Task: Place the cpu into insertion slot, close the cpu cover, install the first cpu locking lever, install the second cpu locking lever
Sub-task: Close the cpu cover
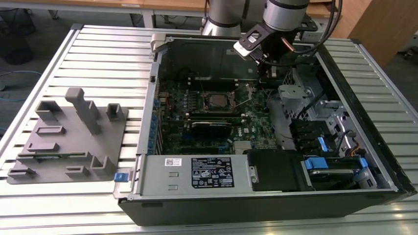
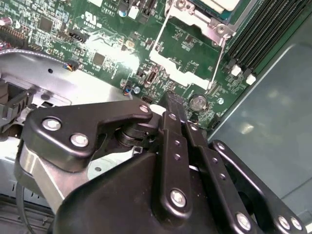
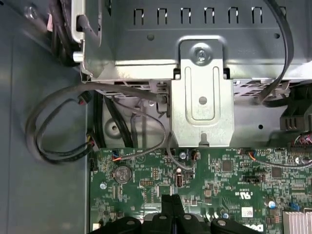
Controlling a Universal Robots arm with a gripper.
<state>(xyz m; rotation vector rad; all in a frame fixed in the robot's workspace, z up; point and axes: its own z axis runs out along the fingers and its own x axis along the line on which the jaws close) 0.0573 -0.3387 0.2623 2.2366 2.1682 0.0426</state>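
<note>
Tool [image 2: 168, 99] – mine, closed tip to tip, nothing held | cpu cover [image 2: 178, 68] – straight ahead of it | cpu [image 1: 216, 101] – just beyond, same line.

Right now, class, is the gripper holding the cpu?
No: in the second wrist view the gripper is shut tight, with nothing clamped in it.

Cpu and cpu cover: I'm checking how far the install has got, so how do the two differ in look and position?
The cpu is a solid square with a silvery-grey top; the cpu cover is a thin metal frame with a big square cut-out. The cpu sits in the insertion slot; the cpu cover is swung open off it, with green board showing through the cut-out. Both are square and about the socket's size.
</note>
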